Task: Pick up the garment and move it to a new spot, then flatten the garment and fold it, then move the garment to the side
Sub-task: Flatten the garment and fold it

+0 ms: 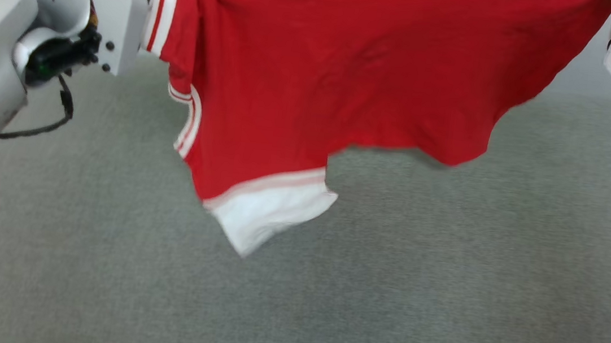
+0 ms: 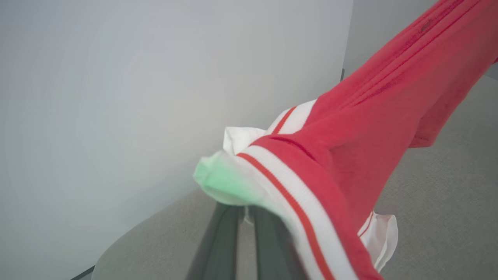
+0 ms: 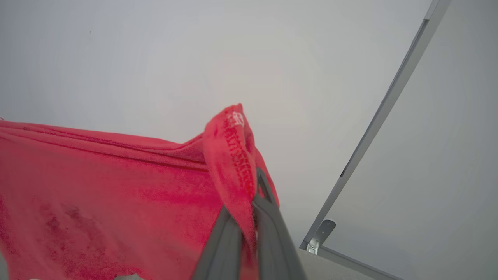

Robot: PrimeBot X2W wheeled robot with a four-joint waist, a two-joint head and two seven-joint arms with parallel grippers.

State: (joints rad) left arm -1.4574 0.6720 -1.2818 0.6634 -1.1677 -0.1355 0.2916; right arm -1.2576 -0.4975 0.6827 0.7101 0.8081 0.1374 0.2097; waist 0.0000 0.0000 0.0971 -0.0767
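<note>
The garment [image 1: 350, 74] hangs in the air, pulled out wide between the two arms, over a grey surface [image 1: 438, 310]. From the head view it runs across the top from about 11 o'clock to 1 o'clock. Its upper edge is drawn fairly taut and its lower edge sags in loose waves. It is bright red. A band of red-and-white striped trim [image 1: 161, 8] lies at the 11 o'clock end, just beside the left arm's pale wrist housing [image 1: 112, 9]. A white sleeve [image 1: 272, 213] droops lowest, toward 6 o'clock. I cannot tell whether its tip brushes the surface. A soft shadow lies on the grey under the red hem.

The left pincer [image 2: 246, 217] is clamped on the garment's striped end. In the left wrist view its two dark fingers [image 2: 218, 249] stand close together and run up under the bunched white and red cloth, which spills over them toward 4 o'clock. A green glow [image 2: 221, 182] tints the white fold at the tips. A pale wall [image 2: 116, 97] stands behind.

The right pincer [image 3: 249, 202] is clamped on the garment's far corner. In the right wrist view a stitched red hem [image 3: 233, 155] is pinched between the two fingers and stands up above them, with the rest of the cloth stretching off toward 9 o'clock. A thin metal rail [image 3: 389, 105] slants from 1 o'clock down to a small bracket [image 3: 321, 233] near 5 o'clock.
</note>
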